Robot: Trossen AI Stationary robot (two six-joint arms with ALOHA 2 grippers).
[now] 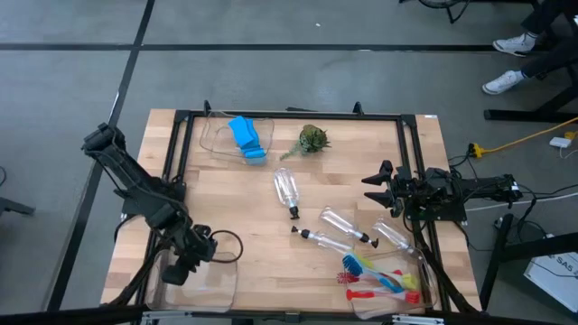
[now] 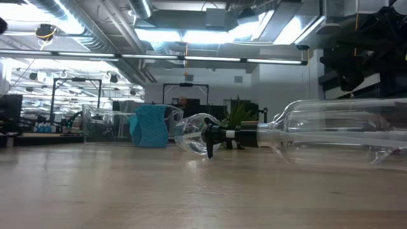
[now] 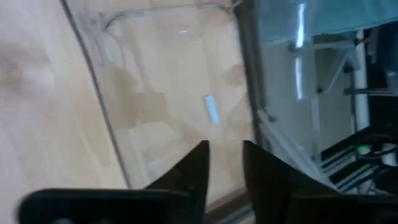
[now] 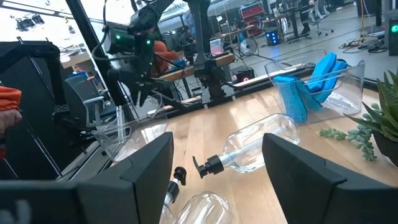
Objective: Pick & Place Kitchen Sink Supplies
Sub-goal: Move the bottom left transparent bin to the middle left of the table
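— Hanging over the near-left corner of the table [image 1: 244, 203], the left gripper [image 1: 181, 271] is sitting above a clear bin [image 1: 212, 289]; its fingers [image 3: 196, 171] are standing close together with a narrow gap showing, and nothing is lying between them.

— And the right gripper [image 1: 373, 177]?

— It is waiting at the right edge of the table, jaws standing wide apart and holding nothing.

— Where are the supplies lying?

— Four clear pump bottles are lying on their sides mid-table: one bottle [image 1: 286, 189] toward the middle, the others [image 1: 341, 223] angling toward the near-right corner. The red, blue and yellow-green brushes [image 1: 379, 278] are lying together in a clear bin [image 1: 424, 307] at the near-right corner. The blue sponge [image 1: 245, 136] is leaning inside the far bin [image 1: 212, 140], just beside a small green plant [image 1: 312, 140].

— Anything touching the grippers?

— No, both are staying clear of every item.
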